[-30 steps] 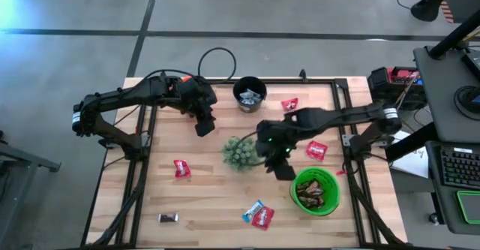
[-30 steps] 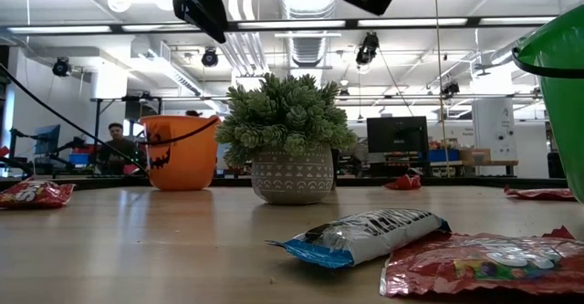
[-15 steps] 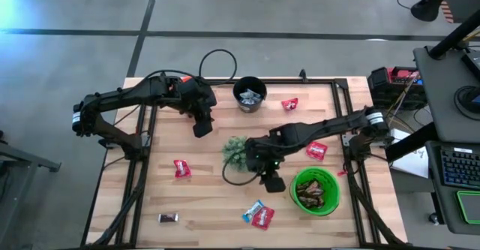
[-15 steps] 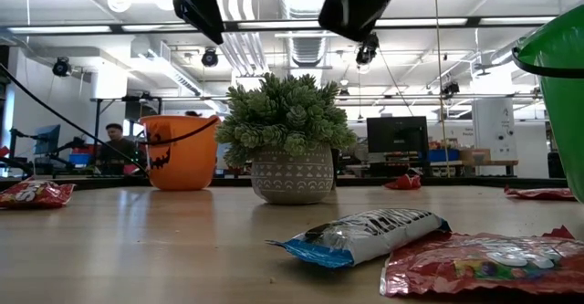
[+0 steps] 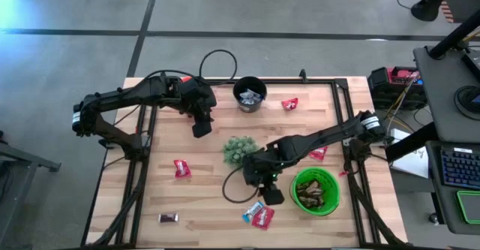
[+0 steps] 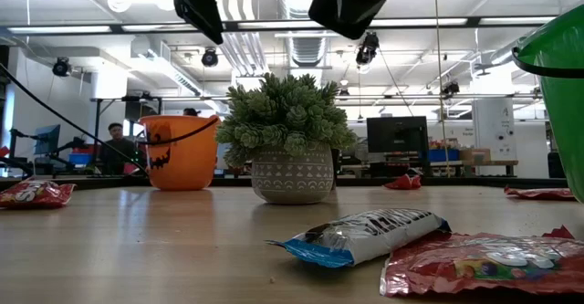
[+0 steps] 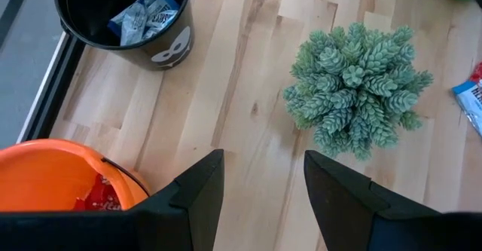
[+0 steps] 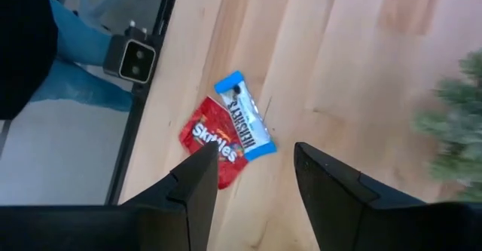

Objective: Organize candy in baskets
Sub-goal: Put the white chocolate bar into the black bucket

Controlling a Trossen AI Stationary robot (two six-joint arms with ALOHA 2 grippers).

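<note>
Since a second ago, the right gripper point(image 5: 271, 194) has travelled from beside the green basket's top edge down toward the near side of the table, and now hangs over bare wood near the blue-and-silver candy point(image 5: 253, 209) and the red Skittles packet point(image 5: 263, 218). Its fingers point(image 8: 197, 182) are spread apart and hold nothing. The left arm has stayed put.

Going left to right across the wooden table point(image 5: 210, 197): a dark brown candy point(image 5: 168, 218) lies near the front left corner, and a red candy point(image 5: 181, 167) lies farther in. The left gripper point(image 5: 200, 128) hovers over bare wood beside the orange basket point(image 7: 53, 177), fingers point(image 7: 200, 187) apart and empty; red wrappers sit inside that basket. The black basket point(image 5: 250, 94) stands at the far edge and holds blue-and-silver wrapped candy. A small spiky green plant point(image 5: 239, 150) in a patterned pot stands mid-table. Right of the black basket lies another red candy point(image 5: 289, 103). The blue-and-silver bar overlaps the Skittles packet near the front edge. A further red candy point(image 5: 319, 154) is partly hidden under the right arm. The green basket point(image 5: 316, 191) stands at front right, with dark brown wrappers inside.
</note>
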